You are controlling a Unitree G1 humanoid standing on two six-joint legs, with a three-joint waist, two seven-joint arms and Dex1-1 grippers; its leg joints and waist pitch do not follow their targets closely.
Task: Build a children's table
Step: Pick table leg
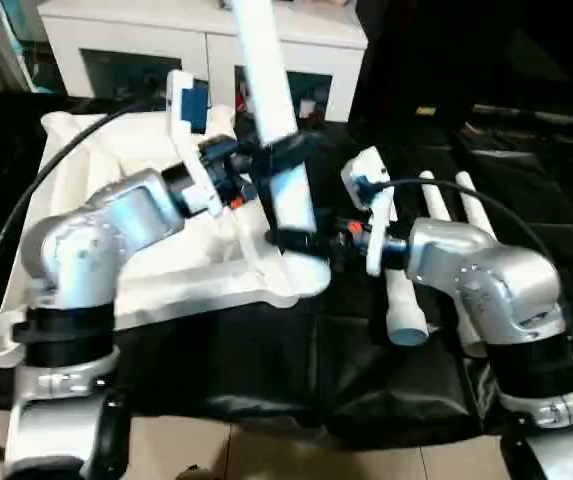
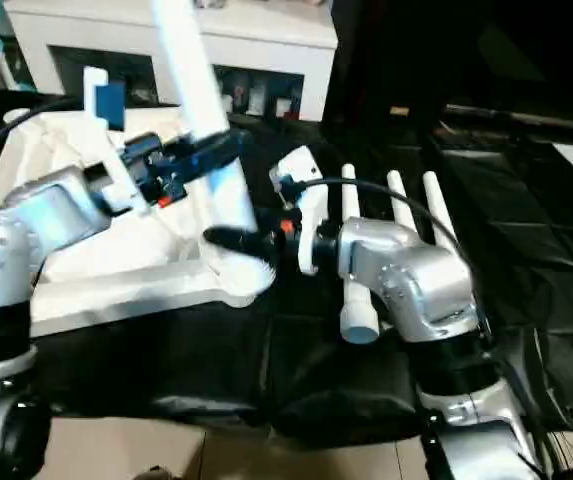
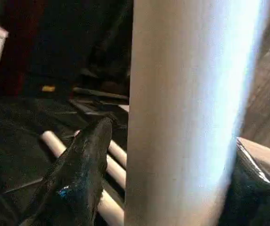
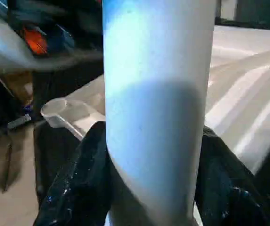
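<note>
A long white tapered plastic tube leg [image 1: 271,110] is standing near the frame centre, its long axis nearly upright, leaning toward the upper left. Its lower end is sitting at the corner socket of the white ribbed plastic table top [image 1: 96,170]. The left gripper [image 1: 266,160] is open around it higher up, the right gripper [image 1: 296,240] is clamping it lower.

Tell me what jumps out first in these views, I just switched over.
A white table leg stands nearly upright in the middle, its foot at a near corner socket of the upside-down table top. Both grippers are at it: the left gripper open around it higher up, the right gripper low by the socket. Three more legs lie on the black cloth to the right.
</note>
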